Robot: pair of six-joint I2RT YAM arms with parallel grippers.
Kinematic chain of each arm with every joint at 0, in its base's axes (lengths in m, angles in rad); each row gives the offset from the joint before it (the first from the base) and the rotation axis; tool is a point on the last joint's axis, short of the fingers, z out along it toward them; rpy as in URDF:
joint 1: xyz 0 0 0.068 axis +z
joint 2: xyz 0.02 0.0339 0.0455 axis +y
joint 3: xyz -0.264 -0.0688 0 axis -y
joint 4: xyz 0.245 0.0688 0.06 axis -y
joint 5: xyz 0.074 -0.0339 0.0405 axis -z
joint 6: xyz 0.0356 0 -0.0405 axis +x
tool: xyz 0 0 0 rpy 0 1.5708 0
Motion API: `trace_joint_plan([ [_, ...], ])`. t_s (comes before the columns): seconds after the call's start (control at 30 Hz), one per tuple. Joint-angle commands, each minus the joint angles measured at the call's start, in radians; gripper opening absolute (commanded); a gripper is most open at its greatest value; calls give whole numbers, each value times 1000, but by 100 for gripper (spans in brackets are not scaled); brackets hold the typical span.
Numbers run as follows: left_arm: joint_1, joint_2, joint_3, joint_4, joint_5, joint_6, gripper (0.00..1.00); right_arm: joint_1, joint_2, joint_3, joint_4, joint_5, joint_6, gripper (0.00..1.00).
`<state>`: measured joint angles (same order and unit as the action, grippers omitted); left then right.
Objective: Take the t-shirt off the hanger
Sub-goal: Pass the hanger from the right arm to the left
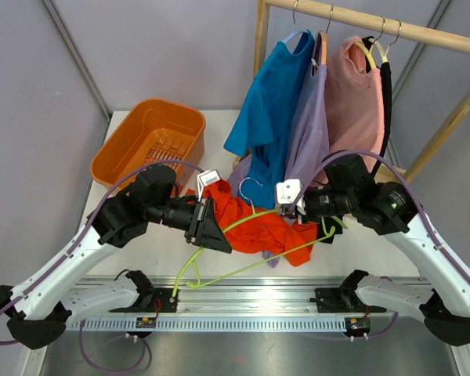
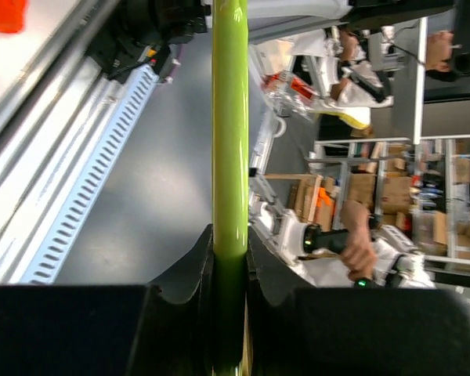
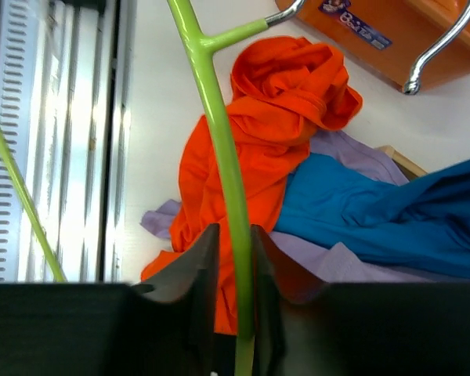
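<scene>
The orange t-shirt (image 1: pixel 258 227) lies crumpled on the white table between my two arms, and shows in the right wrist view (image 3: pixel 282 102). The green hanger (image 1: pixel 243 266) stretches over it from one gripper to the other. My left gripper (image 1: pixel 222 231) is shut on one green bar (image 2: pixel 229 117), its jaws (image 2: pixel 230 235) pressed to both sides. My right gripper (image 1: pixel 287 205) stands round another bar of the hanger (image 3: pixel 211 102); here the gripper (image 3: pixel 233 235) is slightly open, with a thin gap on one side. Whether cloth still wraps a bar I cannot tell.
An orange basket (image 1: pixel 153 141) sits at the back left. A wooden rack (image 1: pixel 376 23) at the back right carries a blue shirt (image 1: pixel 270 102), a lilac one (image 1: pixel 309 133) and a pink one (image 1: pixel 352 102), whose hems reach the table behind the hanger. The metal rail (image 1: pixel 251 301) runs along the near edge.
</scene>
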<state>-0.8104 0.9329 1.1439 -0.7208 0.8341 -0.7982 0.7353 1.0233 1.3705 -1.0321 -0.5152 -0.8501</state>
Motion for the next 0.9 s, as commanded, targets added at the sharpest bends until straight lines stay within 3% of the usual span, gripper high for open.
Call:
trace_joint_plan([
  [0.0, -3, -20, 62, -127, -115, 145, 0, 9, 14, 77, 58, -112, 114, 31],
  [0.07, -3, -49, 59, -163, -153, 188, 0, 7, 29, 99, 53, -161, 150, 39],
  [0.1, -3, -57, 53, -175, -159, 203, 0, 6, 34, 120, 52, -175, 158, 49],
  [0.17, -3, -88, 50, -212, -171, 250, 0, 1, 49, 142, 43, -218, 175, 59],
  [0.2, -3, -100, 39, -213, -171, 258, 0, -1, 52, 168, 40, -229, 181, 69],
  [0.33, -3, -160, 48, -235, -193, 293, 0, -25, 80, 275, -9, -321, 197, 82],
  [0.57, -3, -221, 171, -292, -325, 344, 0, -137, 101, 524, 24, -241, 383, 87],
  [0.73, -4, -226, 250, -238, -372, 297, 0, -211, 113, 552, 118, -255, 604, 85],
  [0.87, -3, -236, 289, -178, -458, 254, 0, -254, 133, 509, 214, -400, 793, 82],
])
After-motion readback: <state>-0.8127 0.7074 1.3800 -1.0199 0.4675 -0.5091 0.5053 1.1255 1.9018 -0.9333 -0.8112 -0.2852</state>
